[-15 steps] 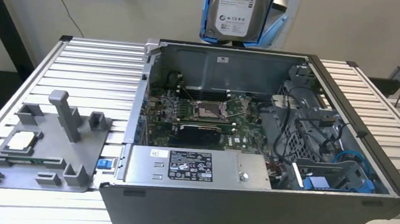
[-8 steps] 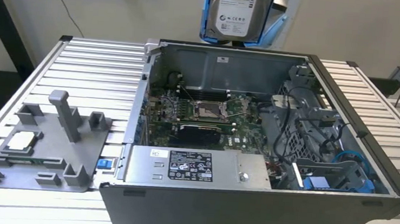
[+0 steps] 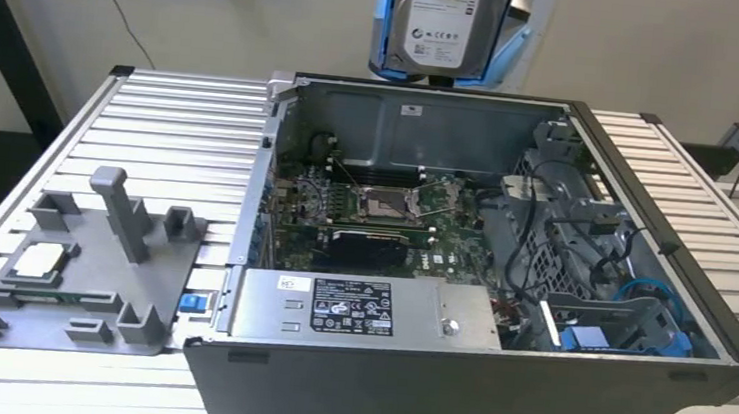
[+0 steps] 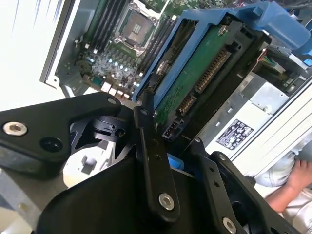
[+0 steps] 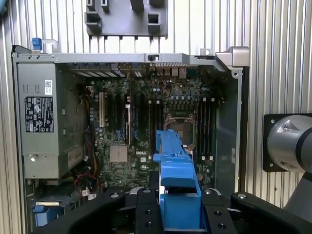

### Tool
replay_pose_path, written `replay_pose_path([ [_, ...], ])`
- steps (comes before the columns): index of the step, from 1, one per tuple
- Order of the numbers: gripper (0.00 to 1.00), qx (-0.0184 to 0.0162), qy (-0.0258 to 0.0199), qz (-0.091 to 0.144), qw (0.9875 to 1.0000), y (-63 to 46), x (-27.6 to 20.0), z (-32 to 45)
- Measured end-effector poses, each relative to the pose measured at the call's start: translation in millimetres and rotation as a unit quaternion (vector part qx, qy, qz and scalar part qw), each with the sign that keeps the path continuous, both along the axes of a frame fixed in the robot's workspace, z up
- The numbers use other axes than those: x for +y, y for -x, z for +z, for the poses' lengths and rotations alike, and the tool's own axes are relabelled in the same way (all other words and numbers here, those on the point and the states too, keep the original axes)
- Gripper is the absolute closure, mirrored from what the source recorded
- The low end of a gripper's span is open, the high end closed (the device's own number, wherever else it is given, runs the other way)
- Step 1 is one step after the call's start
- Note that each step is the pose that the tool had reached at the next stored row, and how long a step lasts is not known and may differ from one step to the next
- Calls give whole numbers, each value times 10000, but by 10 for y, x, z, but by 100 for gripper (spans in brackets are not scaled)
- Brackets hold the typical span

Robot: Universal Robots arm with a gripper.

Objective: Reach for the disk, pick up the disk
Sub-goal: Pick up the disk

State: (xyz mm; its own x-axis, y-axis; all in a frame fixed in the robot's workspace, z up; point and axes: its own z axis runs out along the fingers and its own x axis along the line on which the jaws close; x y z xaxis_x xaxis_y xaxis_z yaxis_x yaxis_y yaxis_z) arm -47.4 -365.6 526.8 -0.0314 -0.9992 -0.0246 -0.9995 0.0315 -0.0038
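The disk (image 3: 442, 18), silver with a white label and a bright blue bracket, hangs upright in the air above the back wall of the open computer case (image 3: 460, 401). In the second wrist view my gripper (image 4: 170, 131) is shut on the disk (image 4: 195, 73), whose green circuit-board side and connectors face the camera. The first wrist view looks down the disk's blue bracket edge (image 5: 175, 165), clamped between the black fingers (image 5: 146, 207) of my gripper (image 5: 180, 207), high over the motherboard (image 5: 146, 131).
Inside the case sit a grey box with a black-and-white label (image 3: 360, 312), cables and a blue drive bay (image 3: 613, 334). A grey fixture (image 3: 109, 285) holding a small square chip (image 3: 41, 261) lies on the slatted table (image 3: 176, 120). A person's hand (image 4: 297, 180) is beside the case.
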Motion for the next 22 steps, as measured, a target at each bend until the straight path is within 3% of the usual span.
replay_pose_path([
  [9,100,0,0,0,10000,-156,0,0],
  [22,100,2,0,0,10000,-561,0,0],
])
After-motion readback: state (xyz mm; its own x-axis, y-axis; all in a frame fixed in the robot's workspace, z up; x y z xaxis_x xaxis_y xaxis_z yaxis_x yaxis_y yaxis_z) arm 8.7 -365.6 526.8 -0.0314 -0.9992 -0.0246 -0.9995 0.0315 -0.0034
